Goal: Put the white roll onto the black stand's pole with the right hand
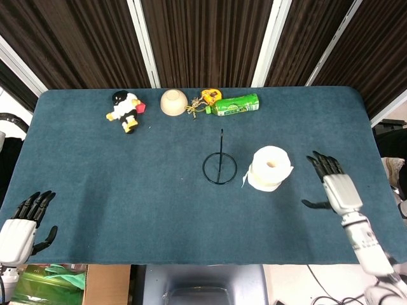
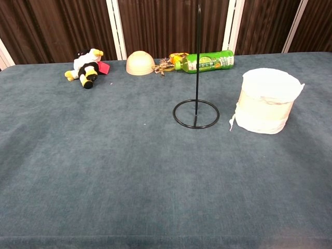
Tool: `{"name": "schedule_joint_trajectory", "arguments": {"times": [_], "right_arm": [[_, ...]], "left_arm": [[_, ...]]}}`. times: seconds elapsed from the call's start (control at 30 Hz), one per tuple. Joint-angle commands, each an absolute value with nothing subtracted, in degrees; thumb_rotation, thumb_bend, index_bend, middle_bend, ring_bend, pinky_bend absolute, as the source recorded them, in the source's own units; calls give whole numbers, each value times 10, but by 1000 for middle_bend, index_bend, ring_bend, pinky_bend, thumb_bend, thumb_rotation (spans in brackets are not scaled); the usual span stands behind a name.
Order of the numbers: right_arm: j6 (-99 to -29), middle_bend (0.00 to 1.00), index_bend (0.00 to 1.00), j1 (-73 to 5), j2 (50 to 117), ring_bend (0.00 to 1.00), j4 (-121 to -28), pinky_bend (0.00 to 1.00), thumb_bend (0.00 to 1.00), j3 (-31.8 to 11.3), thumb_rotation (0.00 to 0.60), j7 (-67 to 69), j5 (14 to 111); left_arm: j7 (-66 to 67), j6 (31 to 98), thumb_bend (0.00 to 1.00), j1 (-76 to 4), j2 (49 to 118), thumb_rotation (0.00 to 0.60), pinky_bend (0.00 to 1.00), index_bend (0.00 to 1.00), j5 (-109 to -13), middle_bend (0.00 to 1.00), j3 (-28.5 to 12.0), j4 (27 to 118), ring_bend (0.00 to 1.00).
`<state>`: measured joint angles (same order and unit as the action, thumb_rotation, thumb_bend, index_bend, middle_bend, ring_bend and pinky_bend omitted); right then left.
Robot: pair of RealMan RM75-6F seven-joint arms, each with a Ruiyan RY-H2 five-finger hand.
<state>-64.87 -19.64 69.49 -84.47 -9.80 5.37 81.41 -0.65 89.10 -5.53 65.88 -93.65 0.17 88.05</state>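
The white roll (image 1: 270, 168) stands upright on the blue table, its core hole facing up; the chest view shows the white roll (image 2: 267, 108) too. Just left of it is the black stand (image 1: 219, 167), a ring base with a thin upright pole, and the black stand (image 2: 196, 113) also shows in the chest view. My right hand (image 1: 336, 187) hovers open over the table, a short way right of the roll, fingers spread and holding nothing. My left hand (image 1: 20, 227) is open at the near left edge. Neither hand appears in the chest view.
Along the far edge lie a plush toy (image 1: 125, 108), an upturned beige bowl (image 1: 173, 101), a small yellow toy (image 1: 208, 98) and a green bottle (image 1: 236, 105) on its side. The blue table (image 1: 127, 190) fills only part of the view.
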Motion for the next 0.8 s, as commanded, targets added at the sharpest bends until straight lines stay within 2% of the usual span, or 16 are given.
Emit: {"name": "schedule_joint_trajectory", "arguments": {"times": [0.03, 0.17, 0.43, 0.8], "right_arm": [[-535, 0, 0, -273, 708, 0, -820, 0, 139, -138, 600, 67, 737], [-470, 0, 0, -311, 718, 0, -798, 0, 132, -147, 600, 57, 688], [-400, 0, 0, -362, 739, 0, -766, 0, 126, -152, 600, 22, 615], [-322, 0, 0, -407, 730, 0, -769, 0, 130, -134, 600, -1, 538]], "left_arm": [[-8, 887, 440, -57, 660, 600, 162, 0, -933, 83, 0, 879, 63], [-6, 883, 440, -58, 660, 600, 162, 0, -929, 83, -1, 879, 64], [5, 880, 440, -60, 663, 600, 162, 0, -932, 85, 1, 878, 64], [0, 881, 441, -58, 661, 600, 162, 0, -932, 85, 3, 878, 63]]}}
